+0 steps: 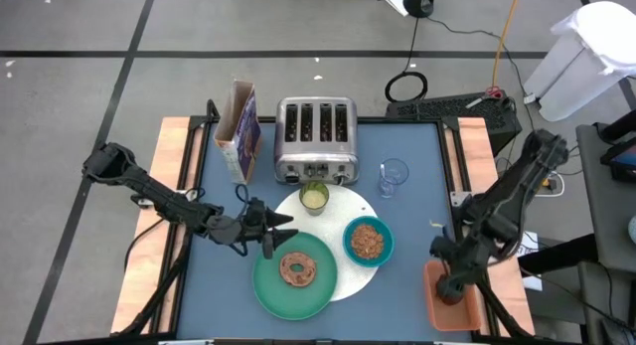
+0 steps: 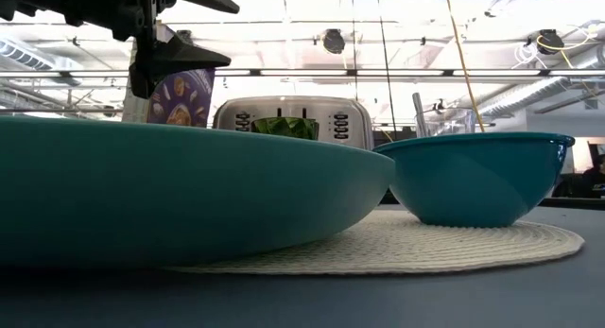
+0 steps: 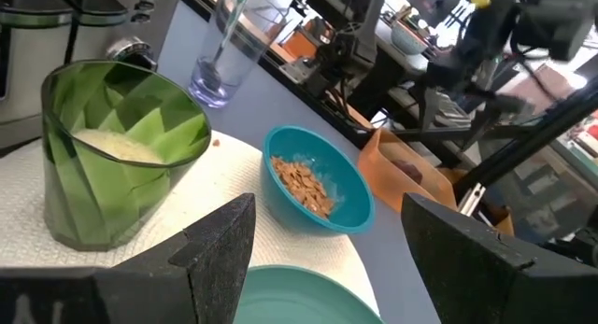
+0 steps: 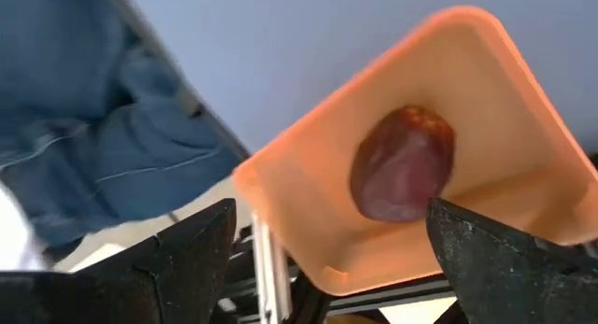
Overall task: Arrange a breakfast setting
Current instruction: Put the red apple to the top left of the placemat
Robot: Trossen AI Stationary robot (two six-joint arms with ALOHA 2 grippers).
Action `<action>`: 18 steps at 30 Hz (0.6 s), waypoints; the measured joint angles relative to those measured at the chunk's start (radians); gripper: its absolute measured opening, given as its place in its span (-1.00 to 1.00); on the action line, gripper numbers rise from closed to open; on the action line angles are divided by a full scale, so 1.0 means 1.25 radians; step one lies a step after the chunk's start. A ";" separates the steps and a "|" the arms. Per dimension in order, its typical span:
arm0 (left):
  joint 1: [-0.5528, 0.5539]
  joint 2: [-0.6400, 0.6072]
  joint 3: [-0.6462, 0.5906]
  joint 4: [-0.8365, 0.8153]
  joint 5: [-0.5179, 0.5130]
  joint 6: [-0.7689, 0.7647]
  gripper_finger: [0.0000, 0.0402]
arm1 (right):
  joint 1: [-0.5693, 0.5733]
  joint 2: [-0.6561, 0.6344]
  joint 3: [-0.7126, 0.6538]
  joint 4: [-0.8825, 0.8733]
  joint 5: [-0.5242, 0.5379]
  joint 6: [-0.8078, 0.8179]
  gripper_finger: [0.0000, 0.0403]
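I have most of the breakfast laid out already. In the middle of the high view, the big white round mat (image 1: pixel 343 248) lies flat on the blue worktop (image 1: pixel 417 166). The green plate (image 1: pixel 294 277) sits on the mat's lower left edge, with the brown ring pastry (image 1: pixel 296 270) lying flat in its middle. The teal bowl (image 1: pixel 368 241) is on the right side of the mat and has brown cereal in it. The small green cup (image 1: pixel 315 197) stands upright at the top of the mat, just below the toaster (image 1: pixel 315 136). The clear glass (image 1: pixel 394 176) stands upright off the mat, to the upper right, with what looks like the spoon leaning inside it.

I think the dark red fruit (image 4: pixel 404 162) is what is left. It lies in the orange tray (image 1: pixel 452 303) at the lower right of the high view, on the blue worktop. It looks a bit egg-shaped, but I cannot tell which way its long side points.

My right gripper (image 1: pixel 452 285) hangs right over the fruit, jaws open on both sides of it, not holding it. My left gripper (image 1: pixel 276 226) waits above the plate's upper left edge, jaws open and empty, pointing right.
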 joint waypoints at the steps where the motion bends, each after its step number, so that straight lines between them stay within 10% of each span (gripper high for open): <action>1: 0.000 0.000 0.000 0.000 -0.004 0.000 0.36 | 0.007 0.013 0.000 -0.006 -0.002 0.020 0.68; 18: 0.000 0.000 0.000 0.000 -0.007 0.008 0.36 | 0.047 0.156 0.000 -0.039 -0.020 0.091 0.68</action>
